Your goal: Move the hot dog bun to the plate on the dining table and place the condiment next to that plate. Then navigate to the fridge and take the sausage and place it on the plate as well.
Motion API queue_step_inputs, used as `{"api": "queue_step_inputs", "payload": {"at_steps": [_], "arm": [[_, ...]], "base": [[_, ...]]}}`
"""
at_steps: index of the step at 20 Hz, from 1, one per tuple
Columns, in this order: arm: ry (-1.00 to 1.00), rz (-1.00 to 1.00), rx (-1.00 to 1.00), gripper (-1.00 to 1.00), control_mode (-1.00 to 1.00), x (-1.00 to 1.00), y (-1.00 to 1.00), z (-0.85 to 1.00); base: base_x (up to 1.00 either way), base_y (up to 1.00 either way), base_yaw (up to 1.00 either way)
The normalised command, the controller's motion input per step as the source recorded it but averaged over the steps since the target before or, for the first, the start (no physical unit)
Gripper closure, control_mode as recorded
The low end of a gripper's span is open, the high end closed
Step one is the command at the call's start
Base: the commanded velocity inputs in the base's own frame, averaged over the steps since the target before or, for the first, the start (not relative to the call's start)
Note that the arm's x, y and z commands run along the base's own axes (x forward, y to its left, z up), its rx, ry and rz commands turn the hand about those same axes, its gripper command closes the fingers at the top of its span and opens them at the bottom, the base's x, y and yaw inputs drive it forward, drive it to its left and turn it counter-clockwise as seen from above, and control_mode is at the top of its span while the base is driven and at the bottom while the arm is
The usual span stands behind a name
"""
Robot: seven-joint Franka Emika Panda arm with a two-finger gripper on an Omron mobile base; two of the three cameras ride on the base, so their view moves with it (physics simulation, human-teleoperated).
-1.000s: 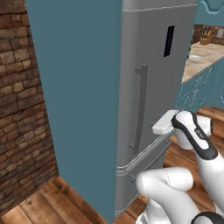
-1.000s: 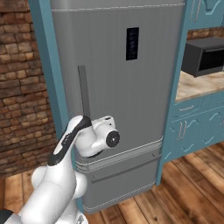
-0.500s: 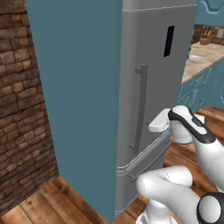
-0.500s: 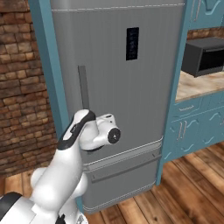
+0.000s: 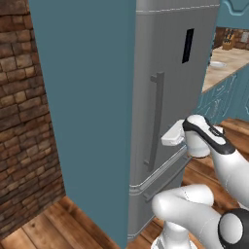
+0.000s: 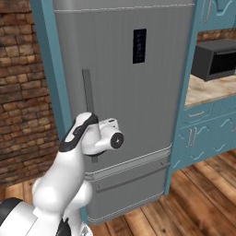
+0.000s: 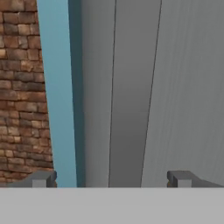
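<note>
we are facing the tall grey steel fridge (image 6: pixel 124 92), its door shut, set in a teal cabinet frame (image 5: pixel 87 107) beside a red brick wall (image 5: pixel 24 121). we are holding our claw (image 7: pixel 111 177) spread wide and empty in front of the long vertical grey door handle (image 5: pixel 154 121), with the bar lying between the two dark fingertips (image 7: pixel 41 178) in the hand view. the sausage, we judge, is sitting somewhere behind that closed door, so we cannot say where. the risk we are seeing: if the claw is closing while off-centre, one tip could be striking the door face or slipping off the narrow bar, and pulling along a wrong arc could be dragging the grip loose before the door is swinging open.
</note>
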Motion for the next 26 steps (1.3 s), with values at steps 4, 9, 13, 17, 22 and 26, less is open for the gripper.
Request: {"api": "queue_step_inputs", "payload": {"at_steps": [4, 9, 13, 17, 22, 26], "arm": [[0.0, 0.0, 0.0, -1.0, -1.0, 0.15, 0.12, 0.0], [0.0, 0.0, 0.0, -1.0, -1.0, 0.27, 0.07, 0.0], [0.0, 0.0, 0.0, -1.0, -1.0, 0.3, 0.05, 0.0], [0.0, 0.0, 0.0, -1.0, -1.0, 0.19, 0.08, -0.01], [-0.01, 0.0, 0.0, -1.0, -1.0, 0.1, 0.16, -0.03], [0.0, 0.0, 0.0, 1.0, -1.0, 0.12, 0.25, -0.06]], "base": [[0.0, 0.0, 0.0], [0.0, 0.0, 0.0], [0.0, 0.0, 0.0], [0.0, 0.0, 0.0], [0.0, 0.0, 0.0], [0.0, 0.0, 0.0]]}}
